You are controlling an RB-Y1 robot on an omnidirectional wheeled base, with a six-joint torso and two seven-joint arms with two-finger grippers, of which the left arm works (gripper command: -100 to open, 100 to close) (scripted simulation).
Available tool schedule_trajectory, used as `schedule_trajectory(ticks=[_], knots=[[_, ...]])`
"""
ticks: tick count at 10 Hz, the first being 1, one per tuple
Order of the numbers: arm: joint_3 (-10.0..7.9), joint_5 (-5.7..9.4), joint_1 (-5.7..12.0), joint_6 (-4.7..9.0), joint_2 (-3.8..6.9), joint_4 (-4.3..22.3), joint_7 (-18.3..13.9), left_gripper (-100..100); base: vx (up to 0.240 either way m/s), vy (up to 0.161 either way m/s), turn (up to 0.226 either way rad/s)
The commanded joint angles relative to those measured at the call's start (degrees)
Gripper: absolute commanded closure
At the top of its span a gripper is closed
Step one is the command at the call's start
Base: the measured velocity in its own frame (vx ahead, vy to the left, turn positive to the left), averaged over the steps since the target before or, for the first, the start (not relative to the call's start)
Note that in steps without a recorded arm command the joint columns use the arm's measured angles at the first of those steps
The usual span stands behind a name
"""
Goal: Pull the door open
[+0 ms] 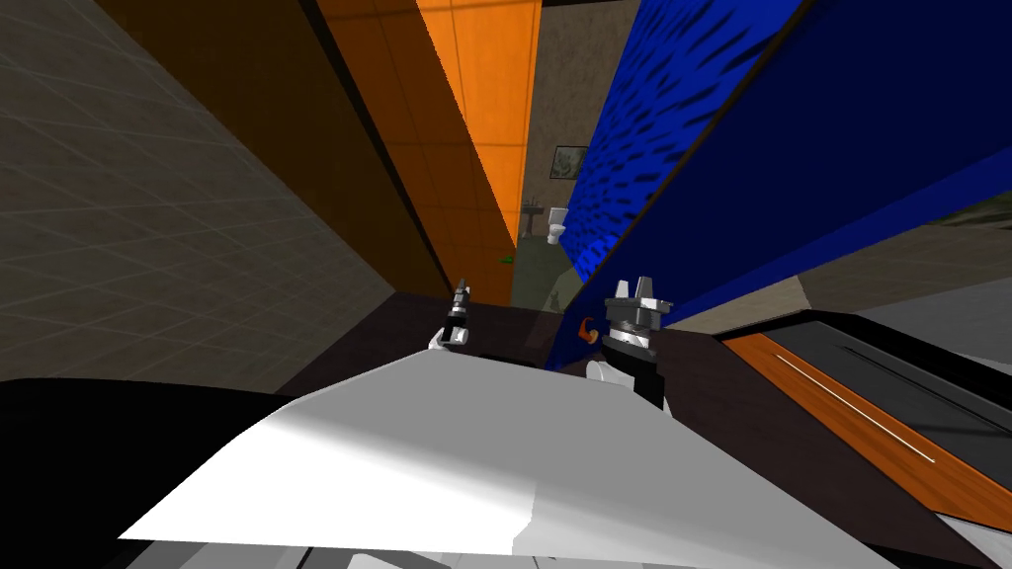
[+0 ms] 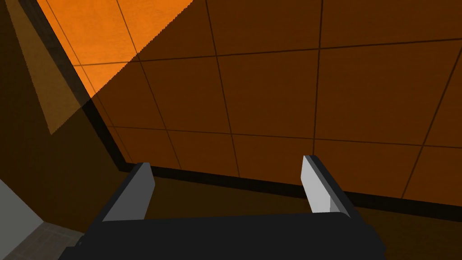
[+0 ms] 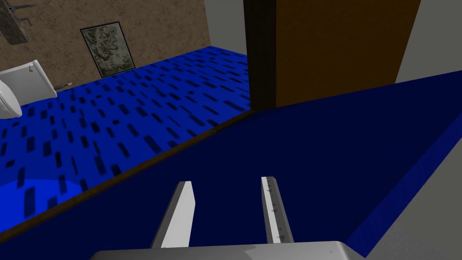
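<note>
The door (image 1: pixel 850 128) is a dark blue panel on my right, standing ajar, with a gap beside it that shows a room beyond. A small orange handle (image 1: pixel 585 331) sticks out near the door's lower edge. My right gripper (image 1: pixel 634 289) is just right of that handle and apart from it. In the right wrist view its fingers (image 3: pixel 180 212) stand open, somewhat narrowed, with nothing between them, facing the dark blue door face (image 3: pixel 316 153). My left gripper (image 1: pixel 461 290) hangs open, close to the orange tiled wall (image 2: pixel 270 90).
Through the gap I see a white toilet (image 1: pixel 557 225), a framed picture (image 1: pixel 567 162) and a blue patterned wall (image 3: pixel 113 117). An orange tiled wall (image 1: pixel 474 109) rises on the left of the gap. A dark brown door frame (image 3: pixel 334 45) stands past the door.
</note>
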State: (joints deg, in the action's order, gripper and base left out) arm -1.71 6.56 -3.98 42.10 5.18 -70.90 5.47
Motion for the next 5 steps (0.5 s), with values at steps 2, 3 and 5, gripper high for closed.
schedule_trajectory(ticks=[2,3,5], knots=[[-0.12,0.23,1.51,0.43,-0.4,3.71,0.46,-100,0.104,-0.007,-0.027],[-0.19,0.33,2.17,0.64,-0.51,5.11,0.6,-100,0.103,-0.009,-0.024],[-0.26,0.43,2.83,0.86,-0.62,6.84,0.74,-100,0.063,-0.01,-0.013]])
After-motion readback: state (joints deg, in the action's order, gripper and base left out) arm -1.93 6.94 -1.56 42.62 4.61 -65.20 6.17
